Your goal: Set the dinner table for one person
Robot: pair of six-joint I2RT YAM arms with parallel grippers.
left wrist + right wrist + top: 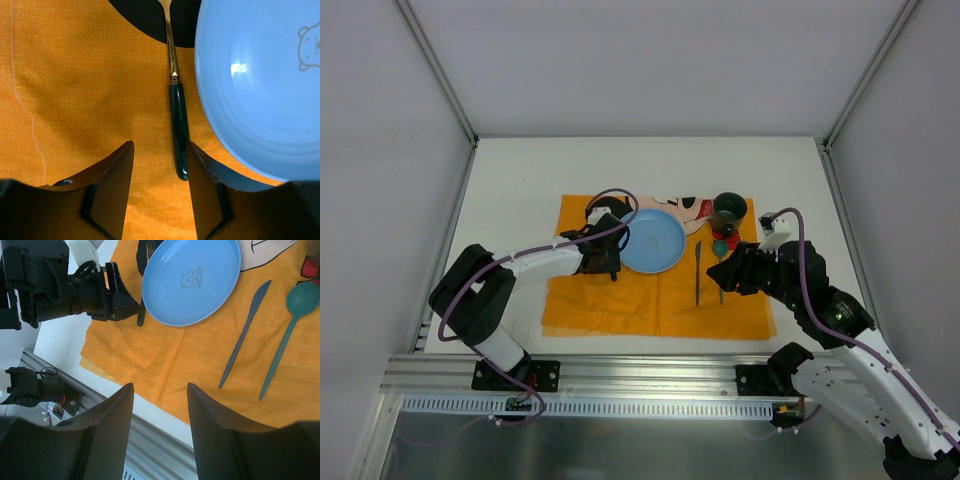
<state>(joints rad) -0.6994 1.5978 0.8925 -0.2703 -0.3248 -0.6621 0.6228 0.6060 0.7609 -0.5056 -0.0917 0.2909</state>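
Note:
The white dinner table point(520, 190) carries an orange placemat point(620, 300). On the placemat lie a blue plate point(653, 240), a grey knife point(698, 272) and a teal spoon point(721, 262). A fork point(178, 125) with a dark green handle and a gold neck lies just left of the plate point(260, 85). My left gripper point(160, 150) is open and low over the placemat, and the fork's handle end is by its right finger point(205, 190). My right gripper point(160, 390) is open and empty, above the placemat's right side. Its view also shows the plate point(192, 280), knife point(245, 335) and spoon point(287, 335).
A dark cup point(728, 207) stands at the placemat's far right corner, with a small red thing beside it. An aluminium rail point(620, 375) runs along the near edge. Grey walls close in the left, right and back. The two arms are well apart over the placemat.

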